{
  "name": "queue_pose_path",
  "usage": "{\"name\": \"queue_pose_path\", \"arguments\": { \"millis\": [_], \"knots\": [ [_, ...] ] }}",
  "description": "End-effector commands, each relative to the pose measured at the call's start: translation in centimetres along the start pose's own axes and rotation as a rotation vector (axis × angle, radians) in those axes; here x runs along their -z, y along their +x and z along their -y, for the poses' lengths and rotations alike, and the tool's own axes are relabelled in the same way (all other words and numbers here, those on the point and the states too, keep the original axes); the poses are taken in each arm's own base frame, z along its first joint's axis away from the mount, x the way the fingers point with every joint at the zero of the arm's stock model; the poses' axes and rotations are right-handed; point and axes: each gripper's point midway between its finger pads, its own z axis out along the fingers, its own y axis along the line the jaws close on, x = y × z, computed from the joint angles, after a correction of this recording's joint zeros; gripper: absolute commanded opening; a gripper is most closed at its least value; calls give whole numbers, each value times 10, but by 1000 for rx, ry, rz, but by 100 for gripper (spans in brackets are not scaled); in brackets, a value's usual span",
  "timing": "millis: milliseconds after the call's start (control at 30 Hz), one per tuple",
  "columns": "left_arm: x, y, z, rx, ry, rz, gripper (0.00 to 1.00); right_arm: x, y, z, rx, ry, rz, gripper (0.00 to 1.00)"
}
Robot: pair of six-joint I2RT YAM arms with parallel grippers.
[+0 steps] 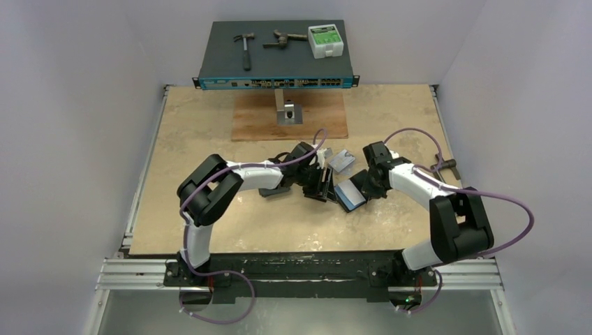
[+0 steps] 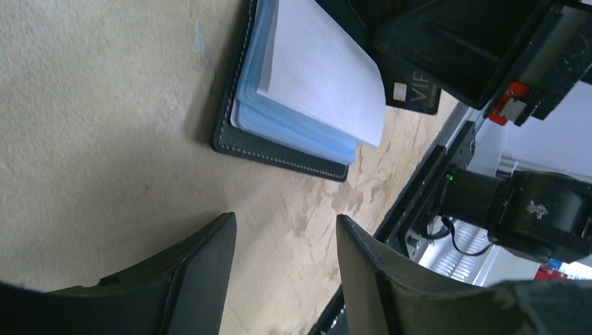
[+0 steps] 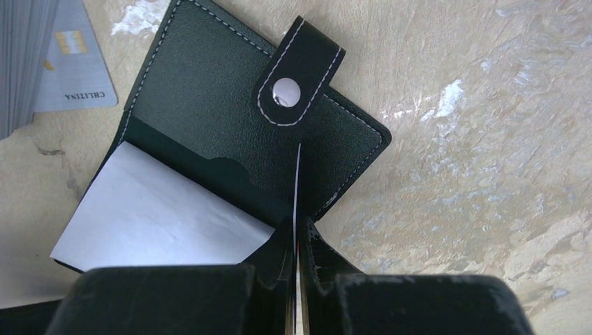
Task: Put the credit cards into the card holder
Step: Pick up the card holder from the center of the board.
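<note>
The card holder lies open on the surface between the two arms, near the middle. Its black stitched cover faces up in the right wrist view, with the snap tab folded across the cover. The right gripper is closed tight on a thin card, seen edge-on as a pale line standing just above the cover, right below the tab. From the left wrist the same card shows a dark face with a gold chip and pale letters. A white sheet and a fan of bluish clear pockets spread out from the holder's fold, just beside the held card. The left gripper hangs just beside the holder, its fingers parted with only bare surface between them. A silver-grey card lies flat on the surface just beyond the holder. A dark flat shape sits partly hidden under the left arm; what it is cannot be told. Further back stands a wooden board with a small metal block on it. Behind that is a network switch carrying a hammer and a green-and-white box. Another tool lies near the right edge.
</note>
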Motion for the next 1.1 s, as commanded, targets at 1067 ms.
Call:
{"name": "queue_pose_path", "arguments": {
  "millis": [1067],
  "knots": [
    [-21,-49,41,7,244,251,54,-24,9,-2,-37,-67,-105,0]
  ]
}}
